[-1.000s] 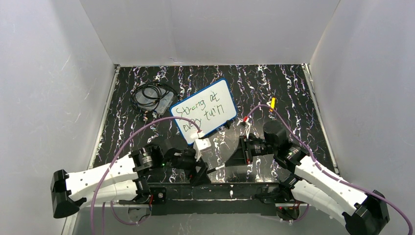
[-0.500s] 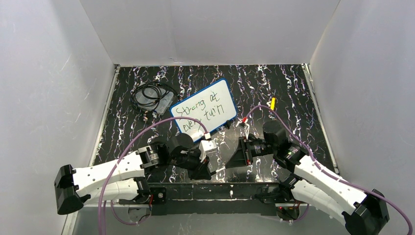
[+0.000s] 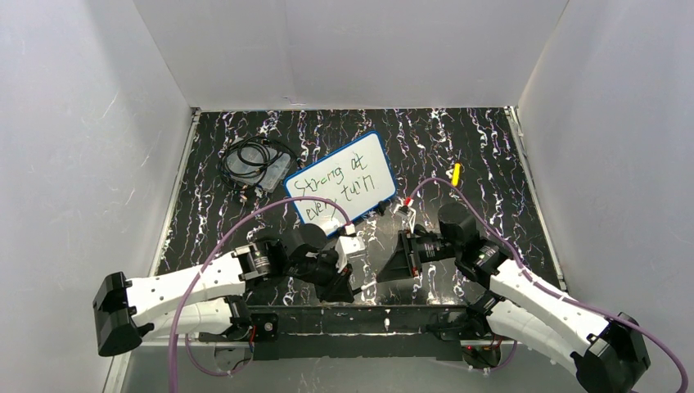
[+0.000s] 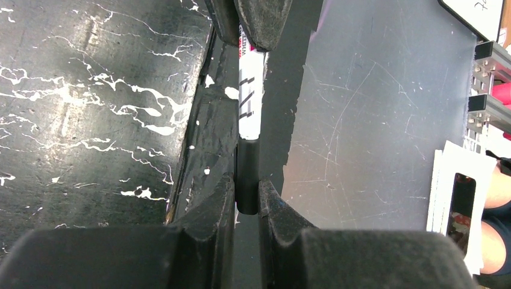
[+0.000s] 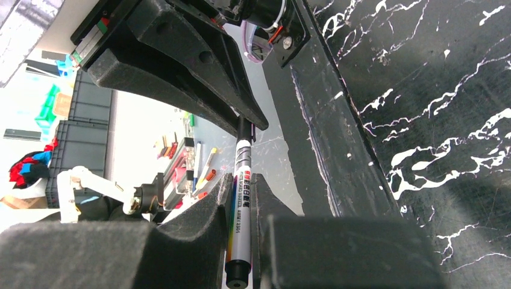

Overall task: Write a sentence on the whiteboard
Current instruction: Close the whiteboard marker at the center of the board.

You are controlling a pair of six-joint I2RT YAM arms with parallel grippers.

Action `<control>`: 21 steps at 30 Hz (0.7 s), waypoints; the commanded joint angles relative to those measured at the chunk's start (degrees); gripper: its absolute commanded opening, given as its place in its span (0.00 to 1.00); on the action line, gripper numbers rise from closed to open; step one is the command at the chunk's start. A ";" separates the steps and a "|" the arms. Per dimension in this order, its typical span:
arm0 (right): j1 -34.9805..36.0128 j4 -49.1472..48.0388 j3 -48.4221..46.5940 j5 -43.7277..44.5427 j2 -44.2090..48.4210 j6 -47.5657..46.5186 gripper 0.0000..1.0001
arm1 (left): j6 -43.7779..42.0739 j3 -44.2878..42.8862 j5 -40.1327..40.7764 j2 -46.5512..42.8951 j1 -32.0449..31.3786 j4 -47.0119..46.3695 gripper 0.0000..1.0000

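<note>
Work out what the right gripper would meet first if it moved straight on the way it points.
Most likely the left gripper, almost at once: it and the right gripper face each other along the marker that both are shut on, the left at its black cap.

cable coil (image 3: pixel 252 164) left of whiteboard (image 3: pixel 368 153), seemingly apart

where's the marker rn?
Top view: the marker spans the gap between the two arms at the near edge of the table, on the near side of the whiteboard. Left jaws clamp its black cap end, right jaws its barrel.
</note>
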State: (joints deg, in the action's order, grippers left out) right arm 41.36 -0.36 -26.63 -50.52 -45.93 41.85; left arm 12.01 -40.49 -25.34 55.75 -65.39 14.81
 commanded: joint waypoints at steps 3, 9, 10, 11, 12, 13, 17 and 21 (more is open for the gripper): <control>1.89 -4.87 1.43 -0.81 -1.47 1.00 0.01 | -1.01 -2.95 1.28 1.10 0.08 -11.90 0.00; 2.61 -5.15 2.25 -0.55 -1.68 0.96 0.01 | -1.61 -4.16 3.14 1.39 0.08 -12.97 0.00; 2.74 -5.24 2.43 -0.40 -1.84 0.97 0.01 | -1.60 -4.40 3.21 1.54 0.08 -13.15 0.00; 2.90 -5.31 2.58 -0.30 -2.02 0.96 0.01 | -1.63 -4.73 3.20 1.69 0.08 -13.24 0.00; 3.12 -5.46 2.70 -0.16 -2.16 0.96 0.01 | -1.70 -5.08 3.01 1.93 0.08 -13.43 0.00; 3.31 -5.64 2.80 -0.11 -2.29 1.02 0.01 | -1.72 -5.34 2.86 1.99 0.08 -13.60 0.00; 4.17 -6.42 2.87 0.19 -2.87 1.17 0.01 | -2.02 -6.53 3.08 2.39 0.08 -14.19 0.00; 5.26 -7.03 3.03 0.68 -3.52 1.27 0.01 | -2.27 -7.13 3.37 3.07 0.17 -14.46 0.00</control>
State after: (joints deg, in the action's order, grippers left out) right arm 43.31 -3.57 -24.49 -48.99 -48.36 42.33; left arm 10.79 -41.12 -24.62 58.89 -65.58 16.91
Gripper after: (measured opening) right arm 0.203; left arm 0.106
